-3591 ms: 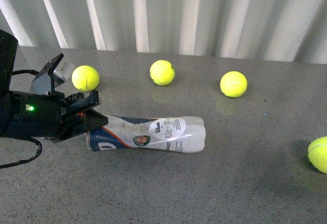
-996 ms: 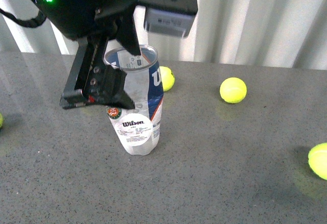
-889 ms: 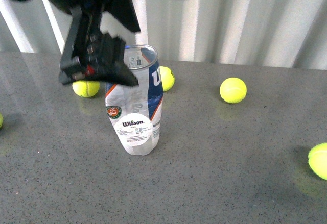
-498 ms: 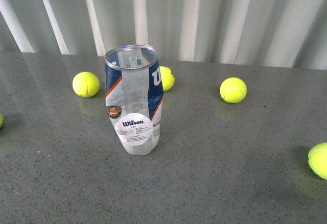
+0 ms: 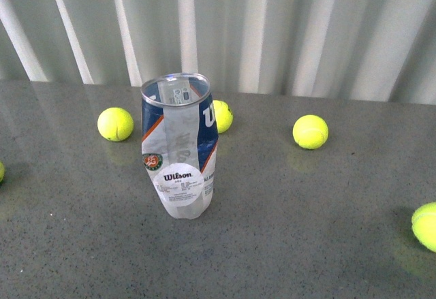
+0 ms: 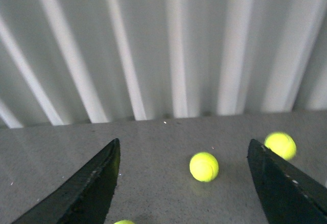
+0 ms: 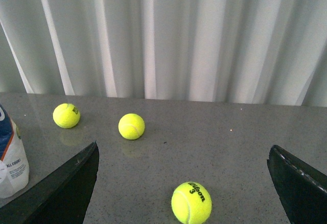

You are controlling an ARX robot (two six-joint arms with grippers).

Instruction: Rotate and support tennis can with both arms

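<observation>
Standing upright on the grey counter point(image 5: 327, 244), long axis vertical, open metal rim up, the tennis can point(image 5: 179, 146) has nothing touching it. Left tool point(image 6: 186, 183) spread wide, empty; can not in its view. Right tool point(image 7: 184, 183) also wide and empty, can at its view's edge, so likely nearer. Tennis balls point(image 5: 310, 131) scattered around; pleated white curtain point(image 5: 286, 26) behind.
</observation>
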